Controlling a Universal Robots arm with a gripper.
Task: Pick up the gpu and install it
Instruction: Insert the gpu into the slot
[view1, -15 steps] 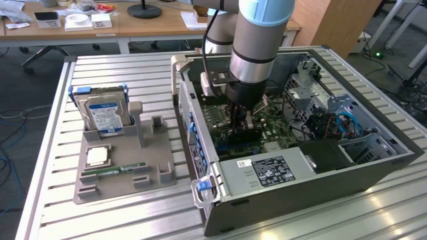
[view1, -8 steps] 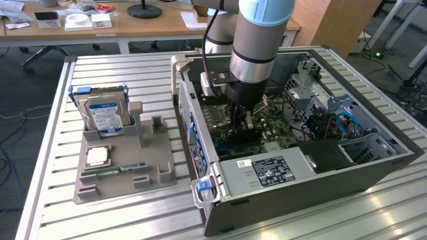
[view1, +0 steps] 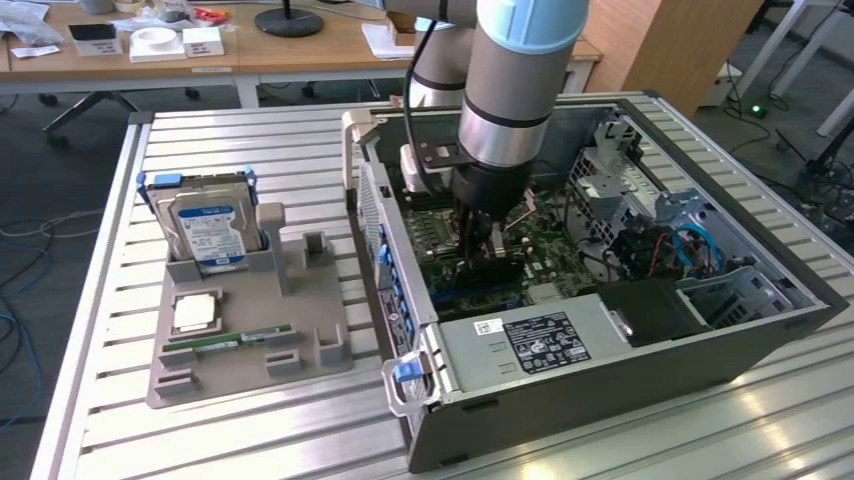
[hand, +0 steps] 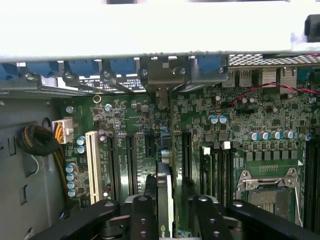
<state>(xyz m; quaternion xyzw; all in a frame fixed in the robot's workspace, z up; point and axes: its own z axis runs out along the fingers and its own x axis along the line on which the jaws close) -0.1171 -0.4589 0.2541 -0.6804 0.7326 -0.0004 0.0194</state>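
Claw (hand: 172, 215) deep inside the open computer case (view1: 747, 330), spread slightly either side of the gpu (hand: 165, 200), one of the fingers (hand: 142, 215) just beside the card's face, a thin gap on the other side, no visible pinch. Gpu upright and edge-on between those fingers, over the long slots of the motherboard (hand: 240, 120), far end reaching toward the case's rear wall; impossible to tell whether fully home in its slot. Risks, judged from here: a half-seated card tipping sideways, through release ahead of full seating; bent contacts or a scraped board, through downward pressure off line with the slot; a snag of the card's end on the rear frame, through a small skew; a finger catching the card on withdrawal and dragging it loose, given so little clearance; the red wire (hand: 260, 92) near the rear wall, possibly close enough to foul. Counted: one claw with two fingers, one gpu, one case, one white slot (hand: 92, 160), one bare processor socket (hand: 270, 192). In the exterior view, at nine o'clock from the case on the slatted table (view1: 267, 140), one grey holder (view1: 314, 360) carrying one hard drive (view1: 210, 230) at its twelve o'clock end, then one pale square part (view1: 196, 312) and one green memory stick (view1: 227, 342) toward six o'clock.
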